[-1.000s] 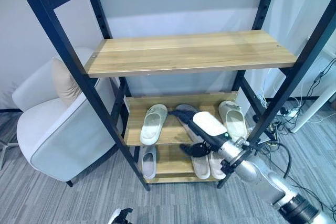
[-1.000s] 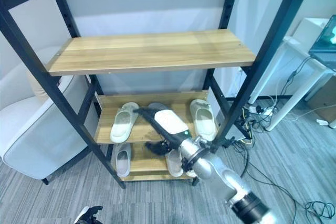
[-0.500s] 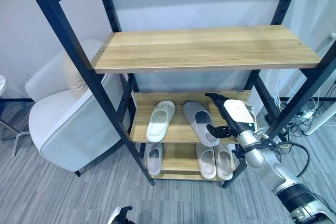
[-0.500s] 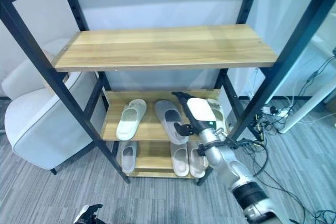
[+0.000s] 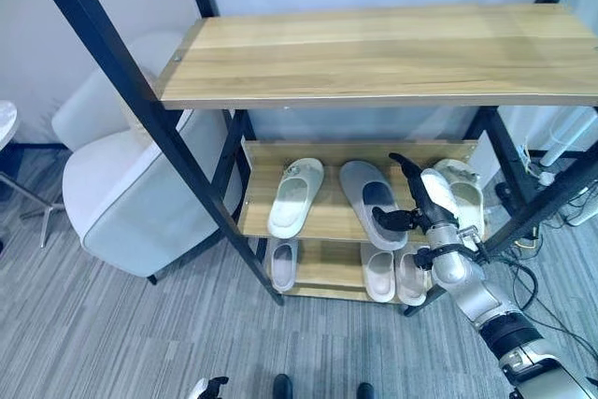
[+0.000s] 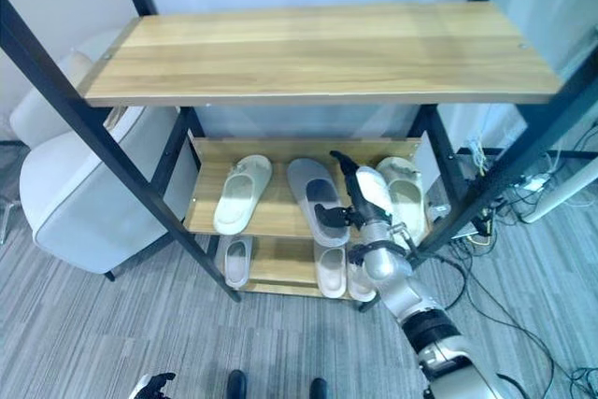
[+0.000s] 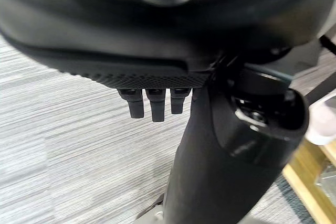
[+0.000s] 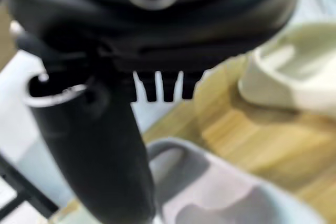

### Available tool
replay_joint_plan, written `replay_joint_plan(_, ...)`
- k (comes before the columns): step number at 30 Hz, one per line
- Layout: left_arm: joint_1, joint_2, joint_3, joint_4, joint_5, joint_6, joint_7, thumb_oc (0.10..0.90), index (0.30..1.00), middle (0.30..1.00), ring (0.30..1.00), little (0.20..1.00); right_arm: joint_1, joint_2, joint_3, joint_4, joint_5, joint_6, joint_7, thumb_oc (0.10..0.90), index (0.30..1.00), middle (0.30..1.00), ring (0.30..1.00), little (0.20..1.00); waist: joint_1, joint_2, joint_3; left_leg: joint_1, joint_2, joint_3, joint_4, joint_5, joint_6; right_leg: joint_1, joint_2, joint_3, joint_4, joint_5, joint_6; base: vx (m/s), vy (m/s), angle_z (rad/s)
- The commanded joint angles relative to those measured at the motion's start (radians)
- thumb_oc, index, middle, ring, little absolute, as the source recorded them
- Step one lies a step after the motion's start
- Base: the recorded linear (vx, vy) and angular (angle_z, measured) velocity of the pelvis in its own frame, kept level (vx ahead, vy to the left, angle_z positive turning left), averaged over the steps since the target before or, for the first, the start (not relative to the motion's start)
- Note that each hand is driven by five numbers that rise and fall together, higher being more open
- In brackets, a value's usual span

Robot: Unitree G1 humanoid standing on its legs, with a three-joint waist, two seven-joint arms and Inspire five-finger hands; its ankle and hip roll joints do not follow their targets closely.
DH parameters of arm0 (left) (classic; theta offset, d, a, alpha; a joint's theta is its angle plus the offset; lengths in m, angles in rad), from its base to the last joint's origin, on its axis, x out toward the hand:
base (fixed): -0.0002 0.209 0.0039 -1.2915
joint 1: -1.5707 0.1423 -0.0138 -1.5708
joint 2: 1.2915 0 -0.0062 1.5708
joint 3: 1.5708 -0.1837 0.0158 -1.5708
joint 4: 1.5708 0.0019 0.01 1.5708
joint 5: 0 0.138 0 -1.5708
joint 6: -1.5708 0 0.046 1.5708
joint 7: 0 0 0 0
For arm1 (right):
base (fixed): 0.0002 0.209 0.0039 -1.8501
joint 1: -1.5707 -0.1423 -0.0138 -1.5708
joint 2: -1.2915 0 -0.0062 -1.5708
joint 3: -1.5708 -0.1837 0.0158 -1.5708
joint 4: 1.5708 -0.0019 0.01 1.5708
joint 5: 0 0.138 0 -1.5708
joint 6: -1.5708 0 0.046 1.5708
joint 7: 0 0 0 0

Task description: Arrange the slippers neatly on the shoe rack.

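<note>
Right hand (image 5: pixel 422 205) spread wide, fingers straight, just over the grey slipper (image 5: pixel 372 201) on the shoe rack (image 5: pixel 318 224) mid shelf, btw two pale slippers. Left hand (image 7: pixel 152 100) relaxed.

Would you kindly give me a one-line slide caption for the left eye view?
Open right robot hand beside a grey slipper on the shoe rack middle shelf, between two cream slippers.

My right hand (image 5: pixel 422 205) covers part of the cream slipper (image 5: pixel 461 192) past my fingers (image 5: pixel 405 167). Bottom-shelf slippers (image 5: pixel 379 274) half hidden under the middle shelf (image 5: pixel 318 221). Grey slipper (image 8: pixel 231 198) under my thumb (image 8: pixel 100 145): blurred, cut off at frame edge.
</note>
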State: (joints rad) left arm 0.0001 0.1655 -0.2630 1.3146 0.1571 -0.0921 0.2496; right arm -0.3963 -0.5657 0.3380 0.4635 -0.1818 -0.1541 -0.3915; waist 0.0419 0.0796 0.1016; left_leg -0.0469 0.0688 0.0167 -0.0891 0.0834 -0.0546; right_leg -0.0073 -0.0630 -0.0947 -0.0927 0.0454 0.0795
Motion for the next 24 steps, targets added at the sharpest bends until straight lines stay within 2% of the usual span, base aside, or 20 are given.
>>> replay_joint_plan(1,-0.037,0.029,-0.04,0.062,-0.022,-0.021,0.019,0.8,0.9,0.9,0.9,0.9,-0.182,0.026,-0.06,-0.002,0.026,-0.094,-0.088,0.8,0.9,0.9,0.9,0.9,0.019,-0.074,-0.003,-0.01,-0.028,0.0,0.002,-0.064,-0.001,0.002,-0.05,0.002,0.005,-0.063,0.058,-0.02,-0.004,0.11)
replay_joint_plan(13,-0.046,0.036,-0.092,0.042,-0.044,-0.043,0.03,0.8,0.9,0.9,0.9,0.9,-0.338,-0.011,0.049,0.151,0.051,-0.069,-0.085,0.8,0.9,0.9,0.9,0.9,0.038,-0.076,0.02,-0.078,-0.034,0.007,0.002,-0.048,-0.006,-0.07,-0.051,0.014,0.005,-0.049,0.055,0.0,-0.004,-0.01)
replay_joint_plan(17,-0.045,0.036,-0.106,0.041,-0.05,-0.048,0.036,0.8,0.9,0.9,0.9,0.9,-0.387,0.001,0.061,0.214,0.111,-0.085,-0.084,0.8,0.9,0.9,0.9,0.9,0.052,-0.072,0.024,-0.092,-0.037,0.007,0.002,-0.044,-0.007,-0.084,-0.053,0.014,0.005,-0.046,0.058,0.0,0.0,0.0)
replay_joint_plan(23,-0.039,0.039,-0.11,0.043,-0.052,-0.053,0.044,0.8,0.9,0.9,0.9,0.9,-0.415,0.011,0.065,0.252,0.135,-0.09,-0.087,0.8,0.9,0.9,0.9,0.9,0.063,-0.074,0.028,-0.099,-0.037,0.001,0.002,-0.043,-0.008,-0.09,-0.054,0.011,0.005,-0.046,0.059,0.02,-0.004,0.03)
replay_joint_plan(24,-0.038,0.039,-0.116,0.043,-0.053,-0.054,0.046,0.8,0.9,0.9,0.9,0.9,-0.42,0.019,0.053,0.268,0.166,-0.098,-0.086,0.4,0.3,0.3,0.3,0.3,0.065,-0.074,0.031,-0.102,-0.037,-0.001,0.002,-0.042,-0.008,-0.093,-0.054,0.01,0.005,-0.046,0.059,0.0,-0.002,0.04)
